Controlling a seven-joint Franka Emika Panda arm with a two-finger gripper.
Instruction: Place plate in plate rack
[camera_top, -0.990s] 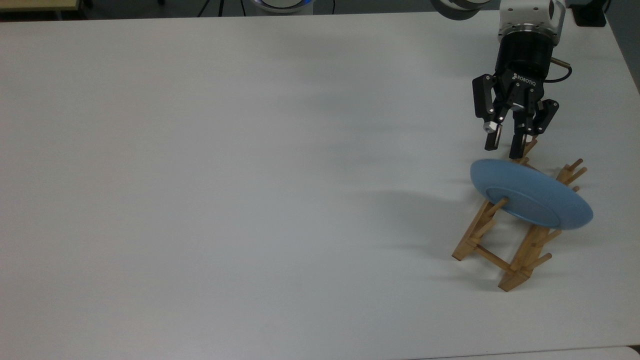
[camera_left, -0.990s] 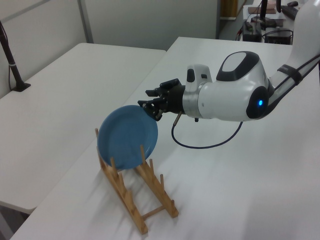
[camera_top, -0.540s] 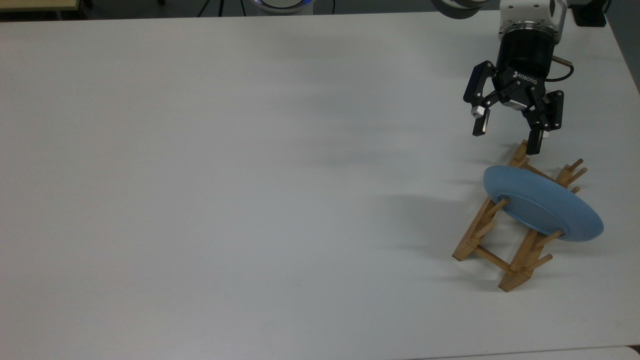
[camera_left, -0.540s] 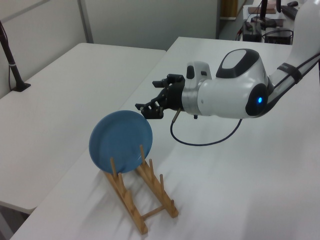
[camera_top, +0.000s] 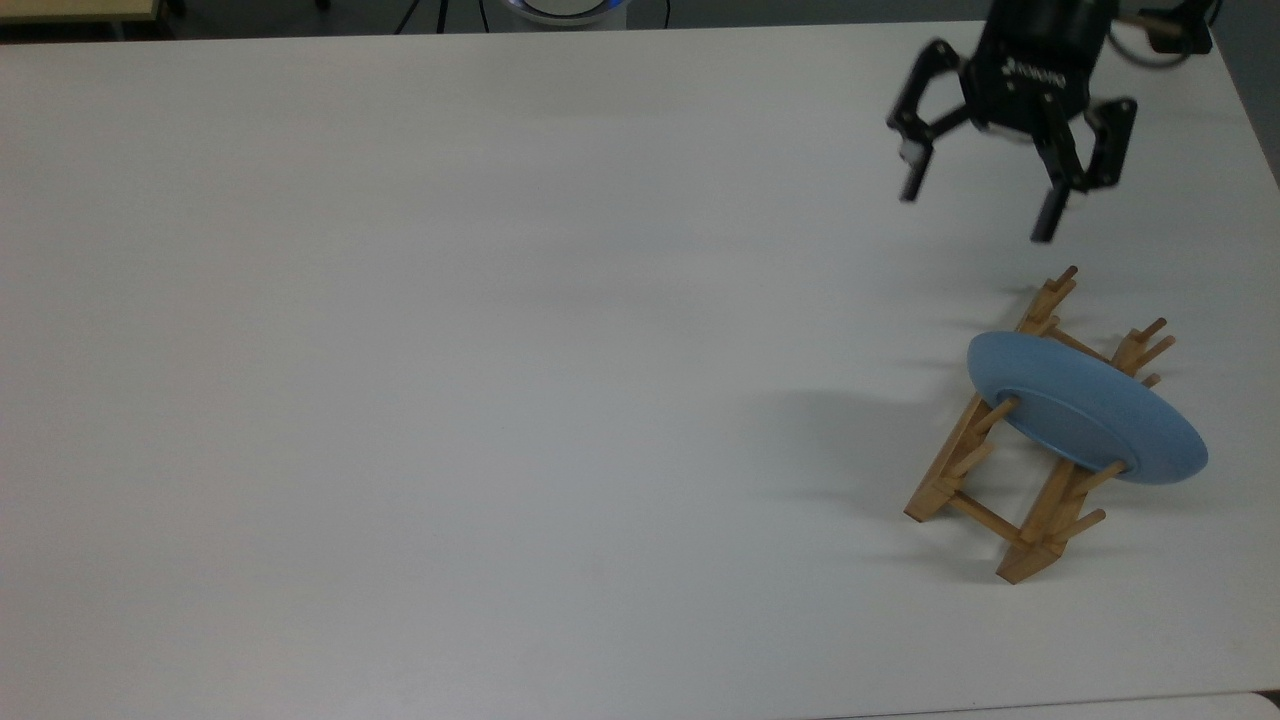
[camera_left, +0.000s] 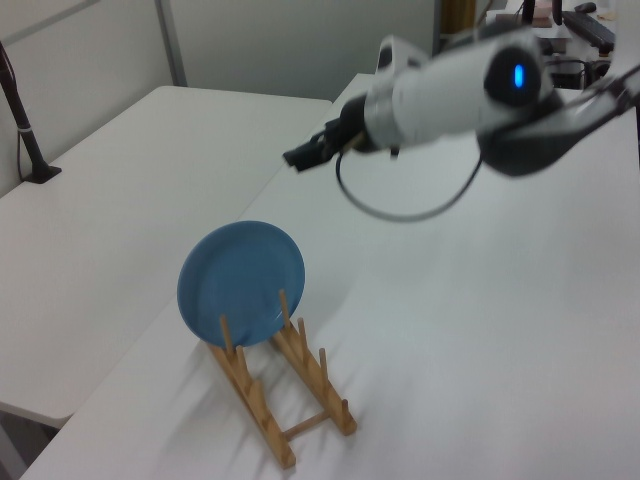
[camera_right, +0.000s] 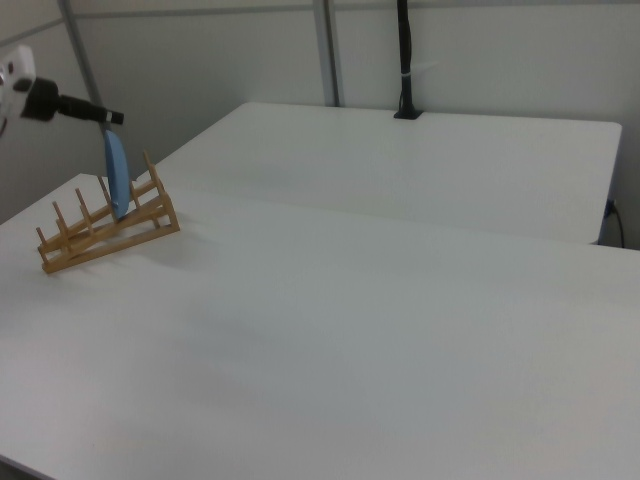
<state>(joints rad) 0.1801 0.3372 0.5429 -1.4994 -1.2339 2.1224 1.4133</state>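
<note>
while the gripper (camera_top: 975, 212) hangs above the white counter (camera_top: 450, 350) with its fingers (camera_top: 1045, 222) spread wide and holding nothing, the light-blue plate (camera_top: 1087, 408) stands on edge in the wooden plate rack (camera_top: 1000, 470), lodged between upright pegs toward the rack's end nearer the gripper. plate and gripper are well apart. in the left view the plate (camera_left: 240, 283) leans slightly in the rack (camera_left: 280, 390), below the dark fingers (camera_left: 303, 154). in the right view the plate (camera_right: 117, 176) appears edge-on in the rack (camera_right: 100, 232).
</note>
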